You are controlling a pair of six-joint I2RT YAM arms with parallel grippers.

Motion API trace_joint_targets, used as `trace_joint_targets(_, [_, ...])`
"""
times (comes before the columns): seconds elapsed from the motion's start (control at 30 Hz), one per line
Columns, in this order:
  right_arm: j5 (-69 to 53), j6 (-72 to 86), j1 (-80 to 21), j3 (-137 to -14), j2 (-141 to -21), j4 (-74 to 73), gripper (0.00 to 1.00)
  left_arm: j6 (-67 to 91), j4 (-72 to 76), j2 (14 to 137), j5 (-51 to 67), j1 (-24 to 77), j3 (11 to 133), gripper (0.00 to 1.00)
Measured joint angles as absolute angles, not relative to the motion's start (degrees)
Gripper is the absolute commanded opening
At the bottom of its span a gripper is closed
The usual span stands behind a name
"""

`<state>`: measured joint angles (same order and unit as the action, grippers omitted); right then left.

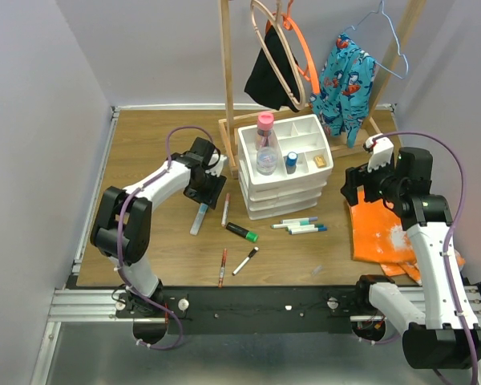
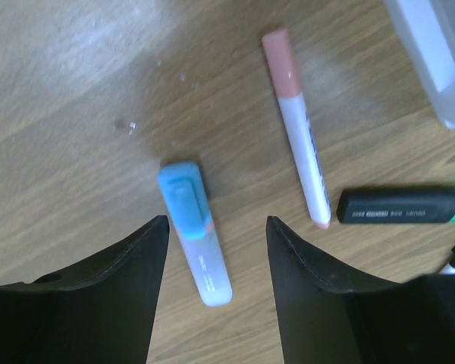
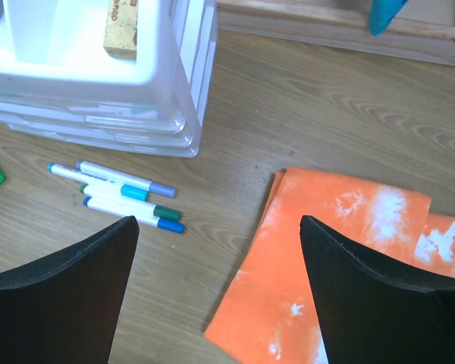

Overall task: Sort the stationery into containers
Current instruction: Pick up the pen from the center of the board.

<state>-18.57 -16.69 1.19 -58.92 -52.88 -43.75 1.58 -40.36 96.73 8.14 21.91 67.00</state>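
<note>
**A:** Where does the left pincer (image 2: 217,224) stand?

**B:** It is low over the wooden bench (image 1: 144,144), left of the white plastic drawer organiser (image 1: 282,202). Its two black fingers (image 2: 129,273) are apart at a middling width. The light-blue bar-shaped highlighter (image 2: 195,231) lies flat on the wood between them, and neither finger touches it.

**A:** What lies near that highlighter?

**B:** Just to its right is a white marker with a pink cap (image 2: 296,125). Beyond that is a black marker with a green cap (image 2: 406,205). Both lie flat on the bench.

**A:** And the right pincer (image 3: 218,221)?

**B:** It is spread wide and holds nothing. It hangs over the bench between the organiser and the orange cloth (image 3: 334,265). A cluster of thin white pens with blue and teal caps (image 3: 125,193) lies beside the organiser's drawers.

**A:** What sits in the divided top tray?

**B:** A clear bottle with a pink cap (image 1: 264,132) and a small bottle with a blue cap (image 1: 291,160) stand upright in separate compartments. A tan block (image 3: 121,30) lies in another.

**A:** Anything else loose?

**B:** A thin red pen (image 1: 223,266) and a white pen with a black cap (image 1: 245,261) lie nearer the arm bases.
</note>
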Motion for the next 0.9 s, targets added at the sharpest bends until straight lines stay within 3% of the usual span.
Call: trace_joint_targets(0.9, [-15.7,-15.0,1.2,-56.5,-50.7,-41.8,0.95,-0.9,-40.1,104.5,1.9,23.1,70.5,0.45])
